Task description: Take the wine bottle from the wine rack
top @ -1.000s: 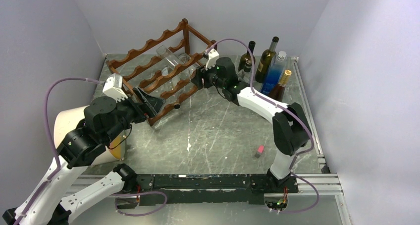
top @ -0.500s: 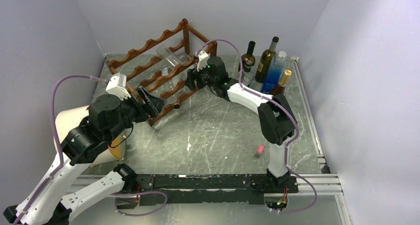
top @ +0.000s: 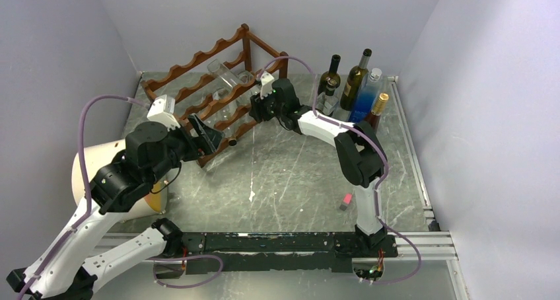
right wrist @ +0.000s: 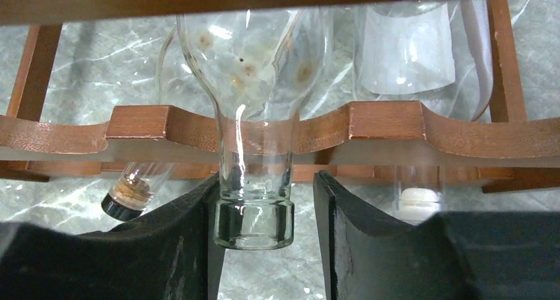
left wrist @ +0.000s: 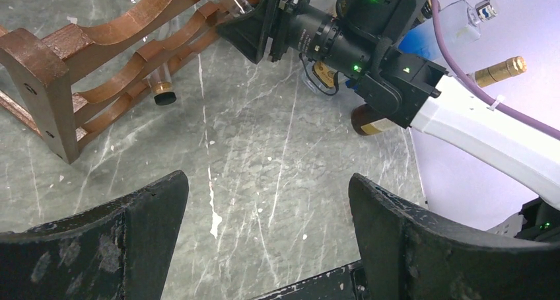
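- The wine bottle (right wrist: 254, 115), clear glass, lies in the wine rack (right wrist: 422, 125). Its neck pokes out over a scalloped rail and its mouth sits just below that rail.
- The right jaws are open around the lip of that neck. One finger (right wrist: 172, 240) sits at the lip's edge and the other stands off with a gap showing, so nothing is clamped.
- Since a second ago the right arm (top: 327, 129) has pushed in towards the rack's near face. Its elbow has swung left, and the forearm now stretches low across the table (top: 290, 171).
- The rack stands where it did, angled across the far left of the table.
- The left arm (top: 142, 156) has crept slightly down and towards the rack. The left jaws gape wide and hold nothing, hanging over bare marble beside the rack's corner post.
- A neighbouring clear bottle (right wrist: 406, 49) in the rack carries a white label; no writing can be made out on it.
- The standing bottles (top: 360, 82) cluster in the far right corner, their labels too small to read.
- A small pink thing (top: 345, 201) lies on the table, well apart from the rack.
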`<state>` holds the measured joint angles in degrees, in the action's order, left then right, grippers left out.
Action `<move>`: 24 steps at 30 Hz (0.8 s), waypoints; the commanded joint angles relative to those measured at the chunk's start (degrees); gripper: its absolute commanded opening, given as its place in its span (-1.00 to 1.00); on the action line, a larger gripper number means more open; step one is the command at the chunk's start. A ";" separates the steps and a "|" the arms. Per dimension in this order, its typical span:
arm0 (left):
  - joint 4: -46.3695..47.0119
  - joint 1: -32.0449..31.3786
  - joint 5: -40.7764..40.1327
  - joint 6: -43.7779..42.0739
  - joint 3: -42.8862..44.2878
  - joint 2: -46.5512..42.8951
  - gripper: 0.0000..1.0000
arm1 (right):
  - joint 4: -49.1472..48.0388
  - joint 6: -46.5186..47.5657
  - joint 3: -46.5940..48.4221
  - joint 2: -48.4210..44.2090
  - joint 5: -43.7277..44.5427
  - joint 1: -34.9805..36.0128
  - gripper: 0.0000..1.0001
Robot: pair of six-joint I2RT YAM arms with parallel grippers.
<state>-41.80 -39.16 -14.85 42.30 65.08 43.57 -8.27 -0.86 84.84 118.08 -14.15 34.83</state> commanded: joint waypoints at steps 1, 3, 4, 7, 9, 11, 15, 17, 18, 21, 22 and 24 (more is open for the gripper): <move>1.88 0.18 -1.06 -1.08 1.73 0.39 0.89 | -2.56 0.96 0.70 -0.04 0.27 0.03 -0.06; 2.20 0.14 -0.88 -1.08 1.74 0.66 0.88 | -3.32 1.18 0.14 -0.81 -0.05 -0.02 -0.10; 2.29 0.14 -0.68 -1.08 1.73 0.84 0.88 | -3.33 1.33 -0.01 -1.02 -0.02 -0.01 -0.07; 2.24 0.13 -1.22 -1.12 2.25 1.52 0.88 | -2.48 1.72 1.22 -0.53 0.52 -0.02 0.19; 2.96 0.16 -0.89 -1.99 2.73 2.21 0.87 | -0.82 2.43 3.14 0.45 0.24 -0.07 0.20; 2.94 0.14 -0.27 -2.49 3.53 3.13 0.87 | 0.90 2.31 4.83 0.99 -0.03 -0.04 0.20; 5.68 0.17 0.35 -3.44 3.10 4.71 0.87 | 0.04 2.78 5.05 0.24 -1.38 -0.10 0.10; 6.16 0.14 1.22 -4.40 3.16 6.42 0.87 | 2.08 2.55 7.02 0.82 -1.44 -0.03 -0.03; 6.27 0.21 1.26 -4.71 3.02 7.24 0.87 | 2.68 2.02 7.59 1.10 -1.80 -0.02 -0.05; 8.39 0.33 1.19 -3.89 1.03 7.99 0.87 | 0.21 0.73 6.76 2.34 -2.83 -0.05 -0.05; 9.76 0.31 2.18 -4.25 0.50 8.14 0.87 | 0.87 0.80 7.89 3.19 -2.94 -0.09 -0.04; 10.44 0.31 3.00 -4.74 0.31 8.83 0.87 | 3.39 0.86 10.85 5.00 -3.07 0.03 -0.07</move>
<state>-36.12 -39.13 -14.17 39.20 66.04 52.03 -4.32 0.38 90.61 118.89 -15.59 34.70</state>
